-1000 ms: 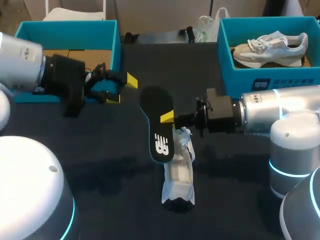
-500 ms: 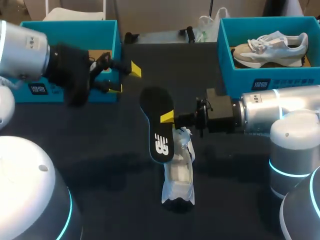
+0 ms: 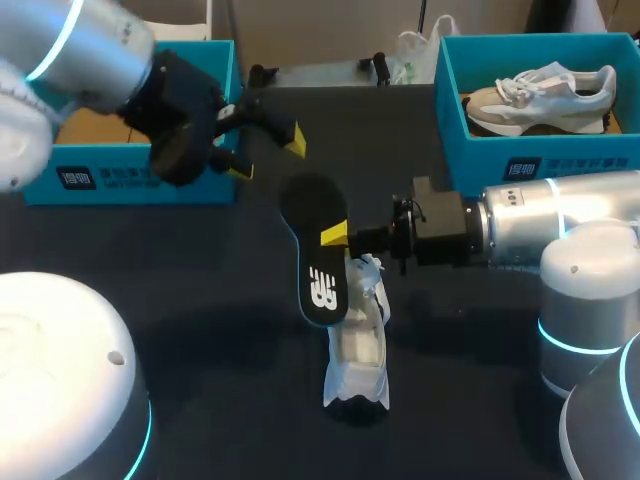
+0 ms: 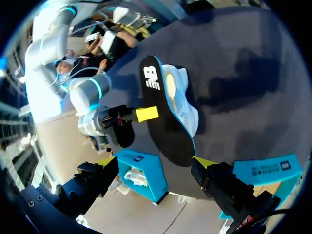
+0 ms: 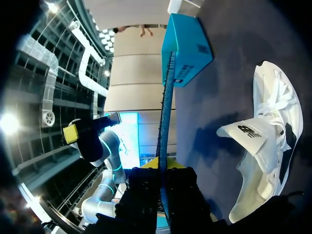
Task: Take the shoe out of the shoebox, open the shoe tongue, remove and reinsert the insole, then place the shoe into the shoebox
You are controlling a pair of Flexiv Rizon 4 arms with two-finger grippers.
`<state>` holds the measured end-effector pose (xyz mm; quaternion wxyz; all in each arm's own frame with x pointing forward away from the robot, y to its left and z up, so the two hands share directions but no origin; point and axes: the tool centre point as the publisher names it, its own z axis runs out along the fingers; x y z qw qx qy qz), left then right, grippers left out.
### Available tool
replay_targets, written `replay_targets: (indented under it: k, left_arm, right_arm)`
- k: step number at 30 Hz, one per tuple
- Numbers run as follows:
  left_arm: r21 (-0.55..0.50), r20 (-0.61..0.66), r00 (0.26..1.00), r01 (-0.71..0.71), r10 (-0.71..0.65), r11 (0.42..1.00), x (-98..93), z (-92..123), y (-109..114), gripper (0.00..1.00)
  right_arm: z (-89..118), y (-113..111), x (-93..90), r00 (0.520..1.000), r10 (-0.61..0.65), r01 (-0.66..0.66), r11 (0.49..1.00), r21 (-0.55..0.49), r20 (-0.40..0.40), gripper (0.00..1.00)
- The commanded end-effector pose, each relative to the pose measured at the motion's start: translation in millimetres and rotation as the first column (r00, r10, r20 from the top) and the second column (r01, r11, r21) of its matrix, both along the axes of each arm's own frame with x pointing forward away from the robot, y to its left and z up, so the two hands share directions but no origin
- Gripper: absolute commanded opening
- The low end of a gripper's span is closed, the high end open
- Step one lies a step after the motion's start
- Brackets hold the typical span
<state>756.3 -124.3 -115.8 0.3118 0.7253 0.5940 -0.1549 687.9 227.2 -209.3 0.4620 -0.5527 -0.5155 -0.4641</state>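
Here the right hand (image 3: 335, 236) is clamped on the insole (image 3: 312, 215), its fingers pinching one long edge about midway. In the right wrist view the insole (image 5: 164, 107) stands edge-on between the fingers of that hand (image 5: 163, 183). It is a thin, flat, black sheet with a blue rim and a white logo. It hangs above the table (image 3: 200, 300), one end over the opening of the shoe (image 3: 357, 345); whether they touch I cannot tell. The shoe is white and soft-looking, and lies on the dark table just beside the right hand with its tongue (image 5: 248, 134) folded out.

The left hand (image 3: 266, 156) hovers near the insole's far end, its fingers spread apart and holding nothing.

Behind it stands the left shoebox (image 3: 140, 185), teal card with a brown bottom. The right shoebox (image 3: 480, 150), also teal, holds a second shoe (image 3: 540, 95), beige and white with laces.
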Motion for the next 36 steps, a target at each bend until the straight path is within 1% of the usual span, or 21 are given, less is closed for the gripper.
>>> replay_targets:
  k: [1,5,6,8,10,15,17,20,28,34,36]
  left_arm:
    - [0.183,0.003,1.0,0.03,-0.031,0.983,8.6,5,-8,1.0]
    - [0.183,0.003,1.0,0.03,-0.031,0.983,8.6,5,-8,1.0]
    - [0.173,-0.035,0.999,0.01,-0.004,0.985,9.3,4,-10,1.0]
    - [0.208,-0.103,0.994,-0.021,0.044,0.978,11.6,3,-14,1.0]
    - [0.221,-0.149,0.987,-0.03,0.064,0.975,11.9,5,-18,1.0]
    - [0.343,-0.215,0.975,0.033,0.045,0.939,5.1,4,-31,1.0]
    - [0.432,-0.227,0.972,0.038,0.067,0.901,3.7,-1,-36,1.0]
    - [0.498,-0.243,0.965,0.034,0.102,0.866,2.0,-5,-39,1.0]
    - [0.539,-0.292,0.948,0.054,0.127,0.841,-7.7,-14,-38,1.0]
    - [0.571,-0.278,0.951,0.048,0.138,0.82,-12.7,-18,-41,1.0]
    - [0.569,-0.272,0.951,0.036,0.147,0.822,-12.9,-18,-42,1.0]
  right_arm:
    - [0,2,-0.5,1.0,-0.002,0.002,1.0,-0.002,0.0,0.0]
    - [0,2,-0.5,1.0,-0.002,0.002,1.0,-0.002,0.0,0.0]
    - [0,2,-0.5,1.0,-0.002,0.002,1.0,-0.002,0.0,0.0]
    - [0,2,-0.5,1.0,-0.002,0.002,1.0,-0.002,0.0,0.0]
    - [0,2,-0.5,1.0,-0.002,0.002,1.0,-0.002,0.0,0.0]
    - [0,2,-0.5,1.0,-0.002,0.002,1.0,-0.002,0.0,0.0]
    - [0,2,-0.5,1.0,-0.002,0.002,1.0,-0.002,0.0,0.0]
    - [0,2,-0.5,1.0,-0.002,0.002,1.0,-0.002,0.0,0.0]
    - [0,2,-0.5,1.0,-0.002,0.002,1.0,-0.002,0.0,0.0]
    - [0,2,-0.5,1.0,-0.002,0.002,1.0,-0.002,0.0,0.0]
    - [0,2,-0.5,1.0,-0.002,0.002,1.0,-0.002,0.0,0.0]
